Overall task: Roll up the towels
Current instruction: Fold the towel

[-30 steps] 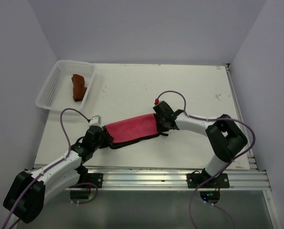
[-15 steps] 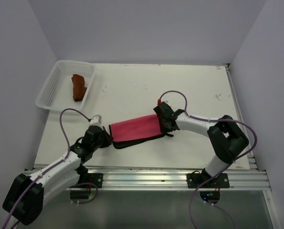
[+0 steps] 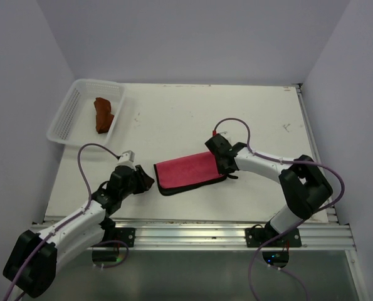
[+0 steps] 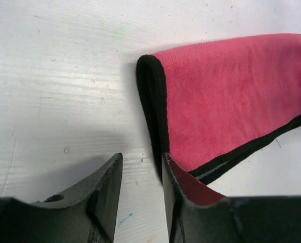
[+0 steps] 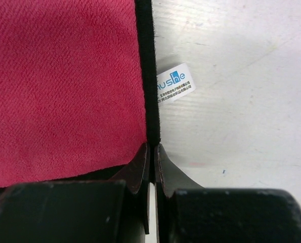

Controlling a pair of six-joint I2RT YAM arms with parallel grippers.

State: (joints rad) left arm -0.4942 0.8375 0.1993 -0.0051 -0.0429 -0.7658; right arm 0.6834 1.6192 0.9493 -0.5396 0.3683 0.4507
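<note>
The pink-red towel (image 3: 189, 170) lies folded flat at the table's middle, with dark edging along its folds. My right gripper (image 3: 222, 164) is shut on the dark edging at its right end; the right wrist view shows the towel (image 5: 64, 81) and the jaws (image 5: 151, 149) pinching that edge. My left gripper (image 3: 145, 180) is open and empty just left of the towel's left fold; in the left wrist view the gripper (image 4: 141, 162) has bare table between its fingers and the towel (image 4: 231, 96) lies beside its right finger. The rust-orange towel (image 3: 103, 114) lies bunched in the basket.
The white mesh basket (image 3: 66, 119) stands at the far left corner of the table. A small white care label (image 5: 174, 82) sticks out from the towel's edge by my right gripper. Walls close in the table at the left, back and right.
The pink towel has slid to the right with my right gripper. My left gripper has let go of its left end and opened, and now sits apart from it.
</note>
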